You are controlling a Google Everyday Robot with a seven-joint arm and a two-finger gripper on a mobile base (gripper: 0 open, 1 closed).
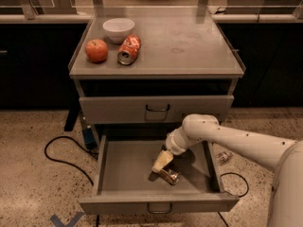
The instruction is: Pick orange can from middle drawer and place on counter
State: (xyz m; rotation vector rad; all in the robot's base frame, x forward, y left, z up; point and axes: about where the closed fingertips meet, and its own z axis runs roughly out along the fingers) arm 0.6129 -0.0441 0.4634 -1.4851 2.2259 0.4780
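The orange can (169, 175), small, shiny and gold-bronze, lies on the floor of the pulled-out middle drawer (128, 167), right of its centre. My gripper (161, 161) reaches down into the drawer from the right and sits right at the can's upper left side, touching or almost touching it. The can rests on the drawer floor. The counter (189, 44), a matte grey scuffed top, is above the drawers.
On the counter's left side stand a white bowl (118, 29), a red-orange apple (96, 50) and a red-orange and white can (129, 49) on its side. A closed drawer (157, 109) sits above the open one. Black cables (61, 155) lie on the floor to the left.
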